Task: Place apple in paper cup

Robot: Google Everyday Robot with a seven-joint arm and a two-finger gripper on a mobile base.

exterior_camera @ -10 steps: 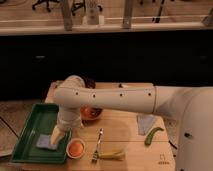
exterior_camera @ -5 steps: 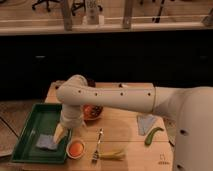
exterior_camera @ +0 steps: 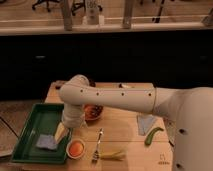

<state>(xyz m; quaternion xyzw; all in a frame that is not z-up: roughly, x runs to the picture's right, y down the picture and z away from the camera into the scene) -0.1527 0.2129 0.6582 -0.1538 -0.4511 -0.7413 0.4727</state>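
Note:
The apple [exterior_camera: 76, 148], small and orange-red, sits inside the white paper cup [exterior_camera: 75, 154] at the table's front, just right of the green tray. My gripper [exterior_camera: 61, 133] hangs from the white arm above the tray's right rim, a little up and left of the cup. It is open, and its pale fingers have nothing between them. The arm reaches in from the right and bends down at the elbow [exterior_camera: 75, 92].
The green tray [exterior_camera: 27, 131] holds a blue cloth [exterior_camera: 47, 142]. A dark bowl [exterior_camera: 93, 111] with reddish contents stands behind the cup, partly hidden by the arm. A fork [exterior_camera: 97, 145], a yellow item [exterior_camera: 114, 155], a green pepper [exterior_camera: 152, 136] and a grey cloth [exterior_camera: 145, 122] lie to the right.
The arm's elbow has drifted slightly to the right. The gripper stays over the tray's right rim, and the apple rests in the cup throughout.

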